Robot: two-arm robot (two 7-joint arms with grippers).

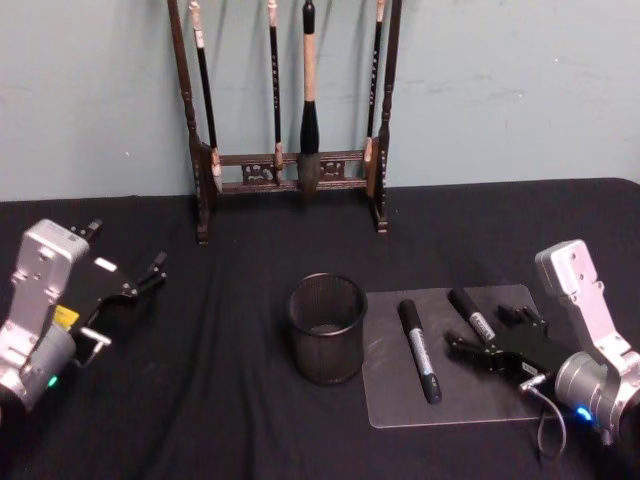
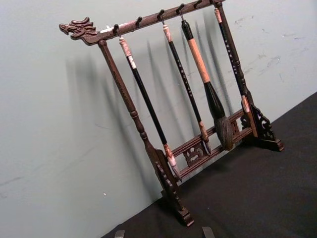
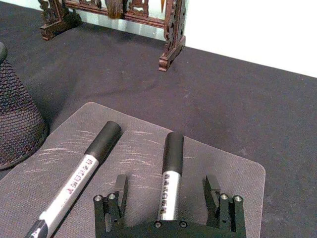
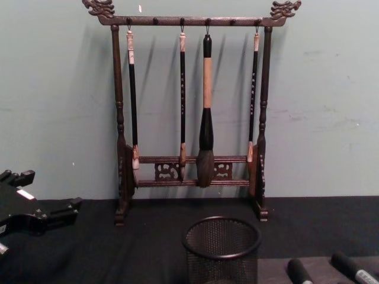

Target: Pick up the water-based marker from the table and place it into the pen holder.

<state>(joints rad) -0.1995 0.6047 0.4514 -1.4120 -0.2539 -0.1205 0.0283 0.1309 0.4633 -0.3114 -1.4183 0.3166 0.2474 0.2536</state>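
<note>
Right marker [image 1: 468, 311] straddled by wide-open right gripper [image 1: 490, 333], nothing gripped, holder [image 1: 326, 352] near, left gripper [image 1: 128, 246] parked open, empty.

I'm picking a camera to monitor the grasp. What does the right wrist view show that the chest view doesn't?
The right wrist view adds the right gripper, jaws open astride one marker. The chest view adds the left gripper at its left edge and the dragon-ended top bar of the brush rack. Both share the pen holder, that marker, a second marker and the rack's base.
</note>
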